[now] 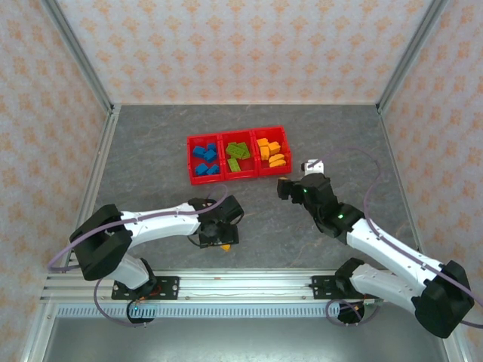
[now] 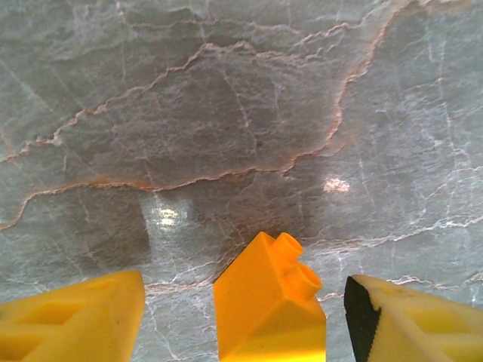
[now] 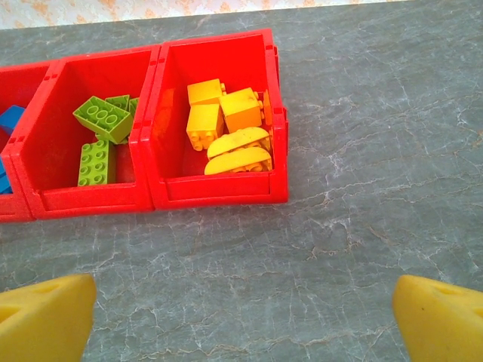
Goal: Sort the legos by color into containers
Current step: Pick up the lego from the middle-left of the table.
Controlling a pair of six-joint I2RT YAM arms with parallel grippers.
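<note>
Well, my left gripper (image 2: pixel 245 313) stands part-open astride the loose orange-yellow lego (image 2: pixel 266 290) on the table (image 2: pixel 226 113), touching neither side; light, rigid and slick, I judge it best pinched across its flat flanks, below the studs.

Grey veined tabletop (image 1: pixel 151 158), red three-bin row (image 1: pixel 240 179) toward its far side, orange-yellow brick (image 2: pixel 268 309) seemingly resting near front

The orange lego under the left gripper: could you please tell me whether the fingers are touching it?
Apart. The left wrist view shows bare table on both sides of the orange lego, between it and each finger.
</note>
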